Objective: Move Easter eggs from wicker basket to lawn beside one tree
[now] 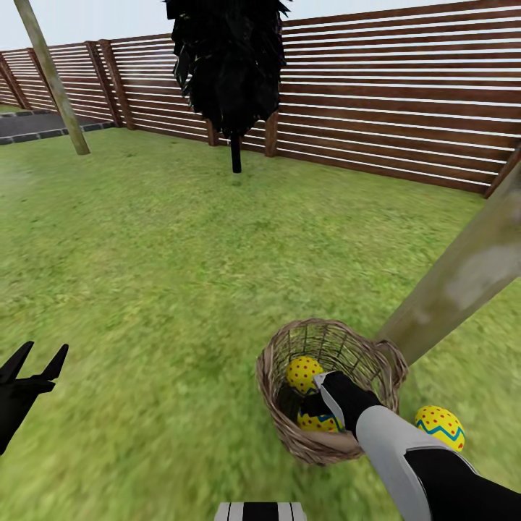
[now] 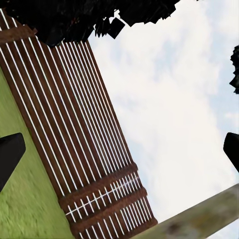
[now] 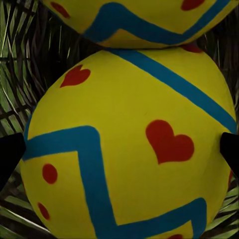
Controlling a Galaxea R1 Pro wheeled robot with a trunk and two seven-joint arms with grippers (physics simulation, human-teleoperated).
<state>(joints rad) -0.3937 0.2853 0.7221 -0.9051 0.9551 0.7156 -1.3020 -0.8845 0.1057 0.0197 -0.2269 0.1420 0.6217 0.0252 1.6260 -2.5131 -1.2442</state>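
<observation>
Eggs: two lie inside the basket (image 1: 289,420), a far egg (image 1: 304,373) against the back wall and a near egg (image 1: 318,420) just in front of it, touching or nearly so. A third egg (image 1: 439,427) sits on the lawn (image 1: 159,275) just right of the basket, near the foot of the pale trunk (image 1: 463,278) that leans up to the right behind the basket. Right gripper (image 1: 318,401) reaches down into the basket over the near egg. In the right wrist view that egg (image 3: 129,149) sits between the two dark fingertips (image 3: 9,154), which stand apart at its flanks; contact cannot be told, so a grasp is not confirmed. The far egg (image 3: 134,20) shows beyond it, against the wicker. Left gripper (image 1: 35,365) hangs above the grass, well apart from the basket, fingers spread wide and holding nothing. A slatted fence (image 1: 405,108) bounds the lawn, with a black-leaved tree (image 1: 228,65) in front of it.
</observation>
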